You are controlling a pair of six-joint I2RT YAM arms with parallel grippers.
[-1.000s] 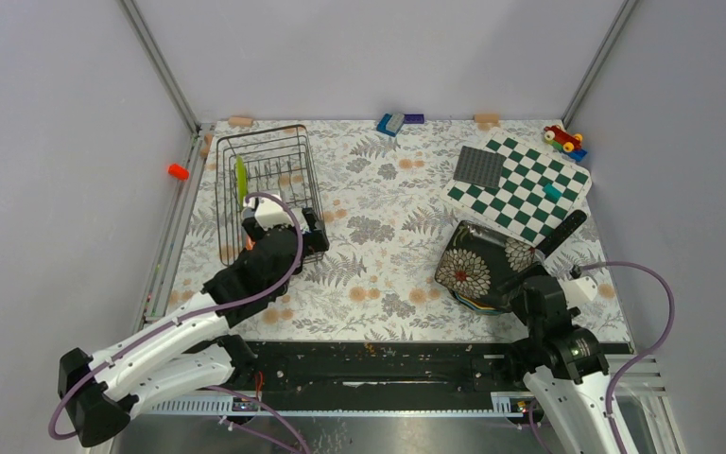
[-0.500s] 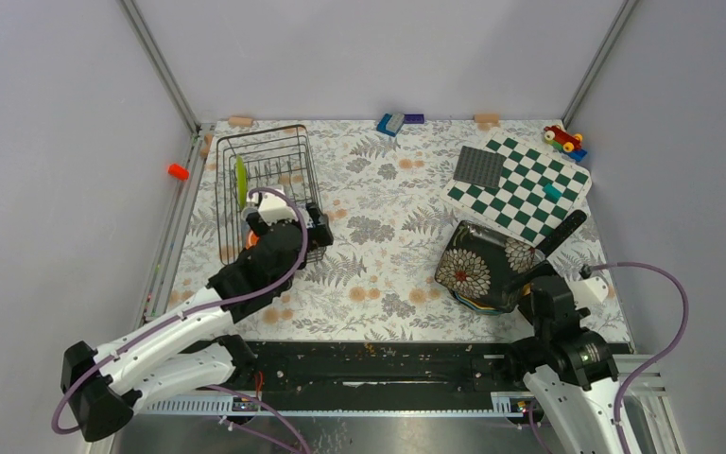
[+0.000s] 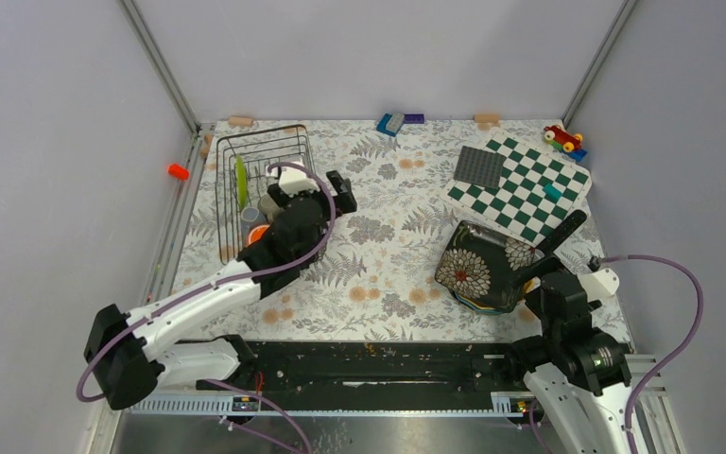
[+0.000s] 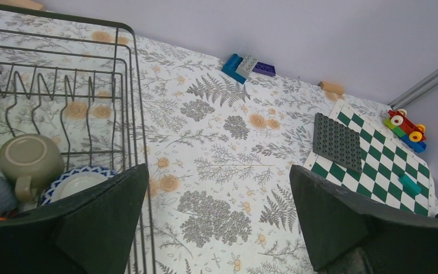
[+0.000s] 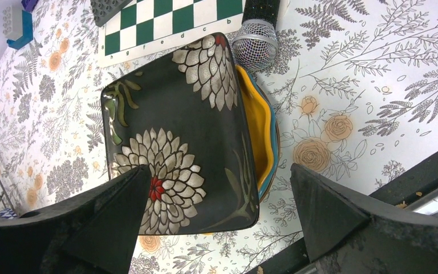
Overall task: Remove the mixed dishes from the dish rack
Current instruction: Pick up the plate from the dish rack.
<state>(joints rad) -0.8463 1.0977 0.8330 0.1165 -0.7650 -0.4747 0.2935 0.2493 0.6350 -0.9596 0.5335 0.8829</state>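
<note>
Roughly partway, I judge: the dish rack point(image 3: 279, 168) at the upper left of the overhead view has dishes in it yet to come out. A lime-green plate point(image 3: 241, 180) stands on edge among the prongs. At the rack's near end are a grey cup point(image 4: 30, 160), a blue dotted plate point(image 4: 74, 184) and an orange mug point(image 3: 258, 232). Already out, at the lower right of that view, is a stack on the table point(image 3: 388, 246): the black floral square plate point(image 5: 177, 137) on top, a yellow plate point(image 5: 256, 125) showing beneath its edge. A microphone point(image 5: 255, 50) lies just beside the stack, and the chequered board point(image 3: 529, 189) sits above it in the frame.

The left claw point(image 4: 217, 171) is spread wide and empty. One finger is over the rack's right wall and the other over bare table, and it touches nothing that I can see. The right claw point(image 5: 217, 171) is equally wide, its fingers framing the floral plate from the near side. It holds nothing, and whether it grazes the plate I cannot tell.
</note>
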